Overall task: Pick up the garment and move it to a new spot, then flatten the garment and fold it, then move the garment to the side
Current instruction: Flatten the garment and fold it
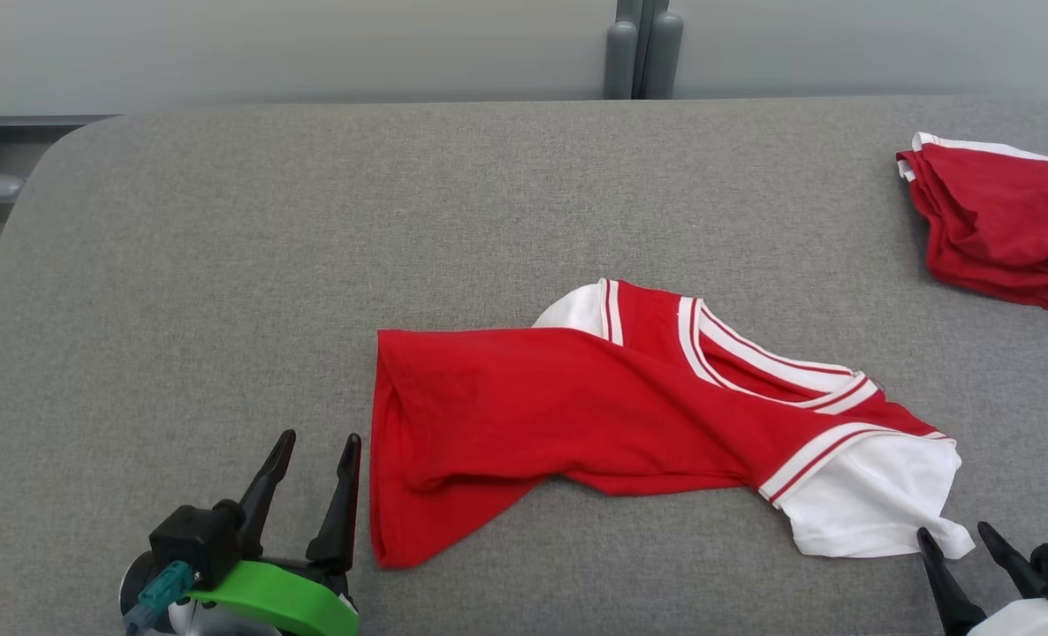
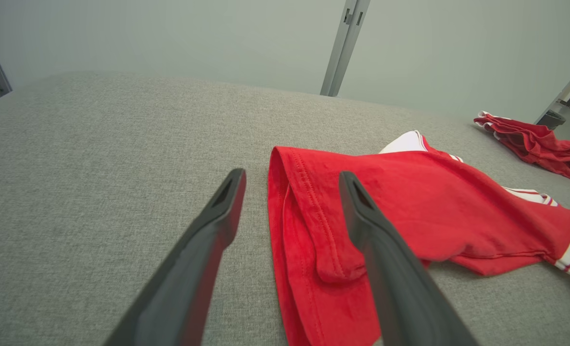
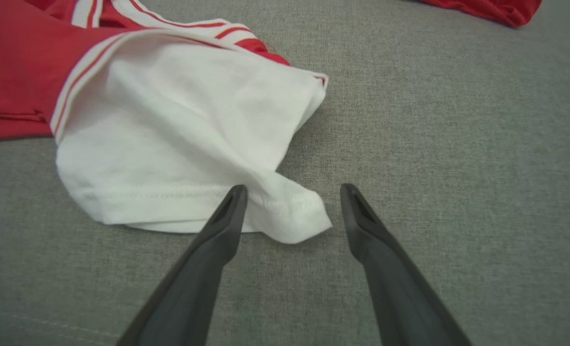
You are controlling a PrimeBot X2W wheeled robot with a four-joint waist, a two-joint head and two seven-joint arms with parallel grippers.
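Roughly at the middle of the grey table, a little toward 4 o'clock: the red and white shirt, rumpled and partly doubled over itself. Stretches from a red hem end at 9 o'clock to a white sleeve at 4 o'clock, with the striped collar turned toward 1 o'clock and another patch of white peeking out at 12. Rests on the table along its whole length, gripped by neither claw.

Down at 7 o'clock in the head view: the left claw, fingers spread wide and pointing to 12, empty, just beside the shirt's hem edge. In the left wrist view, same left claw with one finger over bare table and the other in front of the red cloth of the shirt; touching it or not, cannot tell.

Down at 5 o'clock: the right claw, likewise spread wide and empty, tips just beside the loose corner of the sleeve. In the right wrist view, that corner lying between the two fingers of the right claw, one finger overlapping the stitched edge of the sleeve; pinching nothing.

Off at 2 o'clock, well apart from the shirt: a second red garment with white trim, bunched near the table's edge. Beyond the table at 12 o'clock: a pale wall and a grey post.
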